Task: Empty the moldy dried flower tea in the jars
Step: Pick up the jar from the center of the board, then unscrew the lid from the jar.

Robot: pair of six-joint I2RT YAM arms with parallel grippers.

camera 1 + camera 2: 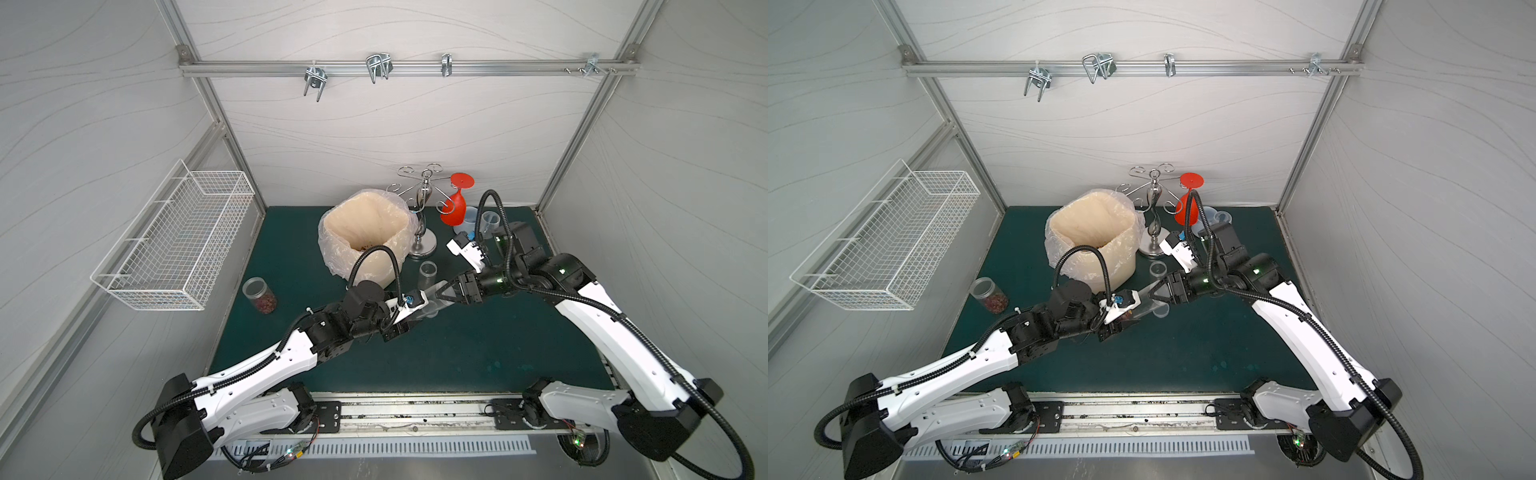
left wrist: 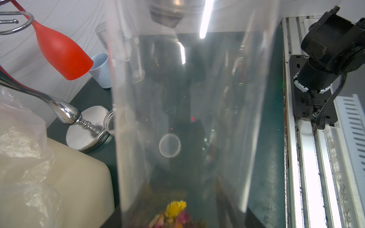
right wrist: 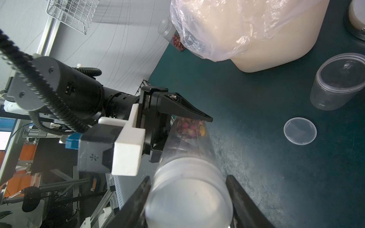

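Lying on its side between the two arms, the tall jar [image 1: 434, 306] is just in front of the bin [image 1: 376, 272]. It looks light: thin clear plastic with only a small heap of flower tea [image 3: 190, 128] at its bottom end. Smooth plastic like that is probably slippery and may bend if squeezed hard. So the best places to hold are the firm bottom end and the round lid [image 3: 187, 205].

The left gripper [image 3: 184, 138] has its jaws shut snug on the bottom end, right where the tea is. The right gripper [image 3: 188, 177] has its jaws part way open, one finger pressed on each side of the lid.

Another jar with tea [image 1: 261, 296] stands near the mat's [image 1: 457, 353] left edge. An open jar [image 3: 338, 83] looks empty, beside a loose lid [image 3: 300, 130].
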